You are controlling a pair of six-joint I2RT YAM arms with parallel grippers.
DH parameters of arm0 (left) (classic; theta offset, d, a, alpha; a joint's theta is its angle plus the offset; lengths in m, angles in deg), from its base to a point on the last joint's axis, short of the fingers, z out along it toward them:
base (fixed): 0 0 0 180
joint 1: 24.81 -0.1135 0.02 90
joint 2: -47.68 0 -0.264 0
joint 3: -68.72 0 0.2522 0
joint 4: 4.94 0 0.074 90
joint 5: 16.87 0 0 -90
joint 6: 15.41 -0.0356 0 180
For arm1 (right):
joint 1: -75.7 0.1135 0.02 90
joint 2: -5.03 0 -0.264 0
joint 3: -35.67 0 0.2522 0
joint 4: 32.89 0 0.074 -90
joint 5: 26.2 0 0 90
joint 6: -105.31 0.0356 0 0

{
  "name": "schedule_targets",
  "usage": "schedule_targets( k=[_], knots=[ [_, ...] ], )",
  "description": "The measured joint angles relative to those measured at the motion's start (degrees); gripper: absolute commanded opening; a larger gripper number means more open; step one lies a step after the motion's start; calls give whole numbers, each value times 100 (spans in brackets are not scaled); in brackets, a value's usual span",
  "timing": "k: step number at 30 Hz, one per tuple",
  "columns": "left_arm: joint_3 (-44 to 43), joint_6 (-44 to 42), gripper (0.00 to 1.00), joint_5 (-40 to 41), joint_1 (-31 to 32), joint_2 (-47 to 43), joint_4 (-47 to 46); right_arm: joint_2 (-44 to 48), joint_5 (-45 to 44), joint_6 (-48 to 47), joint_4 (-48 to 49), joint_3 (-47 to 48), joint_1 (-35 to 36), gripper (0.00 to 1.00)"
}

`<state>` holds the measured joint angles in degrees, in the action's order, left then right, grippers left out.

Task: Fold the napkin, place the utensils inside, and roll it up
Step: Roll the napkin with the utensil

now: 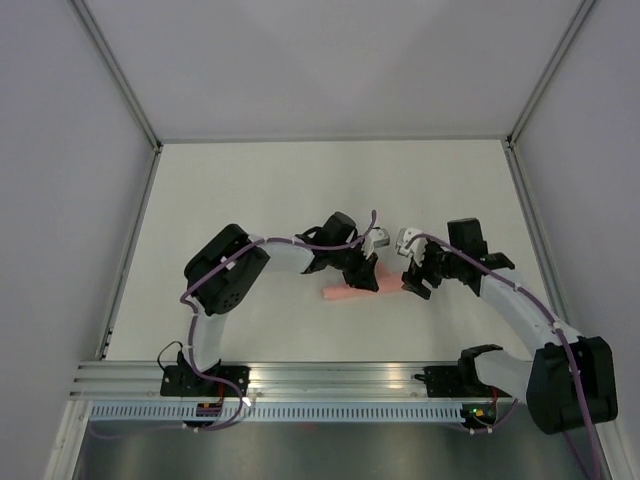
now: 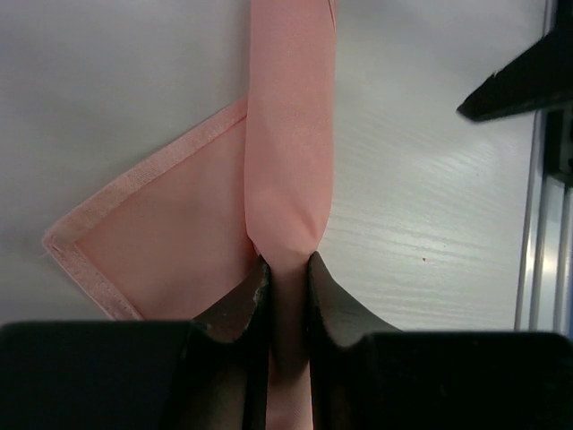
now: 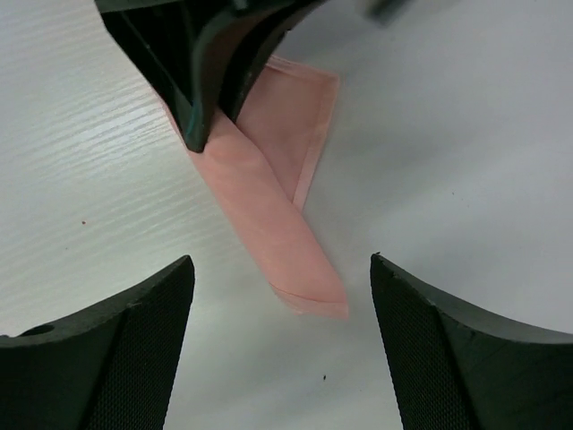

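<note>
Two arms are working over the table (image 1: 250, 190); the left arm (image 1: 225, 280) is bending in from the left side; the left gripper (image 1: 368, 278) is pinching the rolled napkin (image 1: 342, 293) near its middle, its jaws drawn narrow with pink cloth squeezed between them; the wrist view is showing that part of the roll running straight into the gap between the two black fingers (image 2: 237, 309); there is one napkin, lying near the middle of the table as a slim pink roll; one triangular flap (image 2: 152, 242) with a hemmed edge is lying flat on the table beside the roll, not wound in; what the roll is holding inside cannot be told, since the cloth is covering it; no utensil is showing in any view; the right gripper (image 1: 412, 284) is hanging just beside the left one, spread wide; its two fingers (image 3: 107, 358) are standing on either side of one end of the roll, apart from the cloth; the right arm (image 1: 520, 310) is curving back to the right; one metal rail (image 1: 330, 378) is running along the near edge
</note>
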<state>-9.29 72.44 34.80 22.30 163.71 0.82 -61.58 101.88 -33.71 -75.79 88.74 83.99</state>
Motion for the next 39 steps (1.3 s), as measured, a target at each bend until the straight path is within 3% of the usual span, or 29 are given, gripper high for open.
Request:
schedule_targets(
  k=[6, 17, 34, 39],
  knots=[
    [-470, 188, 2, -741, -236, 358, 507, 573, -861, 33, 1005, -1075, 1202, 81],
    [-935, 444, 2, -1786, -446, 813, 1377, 352, -1808, 79, 2026, -1305, 2426, 68],
    [-1082, 544, 6, -2258, -503, 1001, 2024, -407, -2345, 190, 2448, -1373, 3303, 55],
    [-1088, 549, 15, -2306, -505, 1016, 2081, -529, -2409, 223, 2616, -1373, 3405, 47]
  ],
)
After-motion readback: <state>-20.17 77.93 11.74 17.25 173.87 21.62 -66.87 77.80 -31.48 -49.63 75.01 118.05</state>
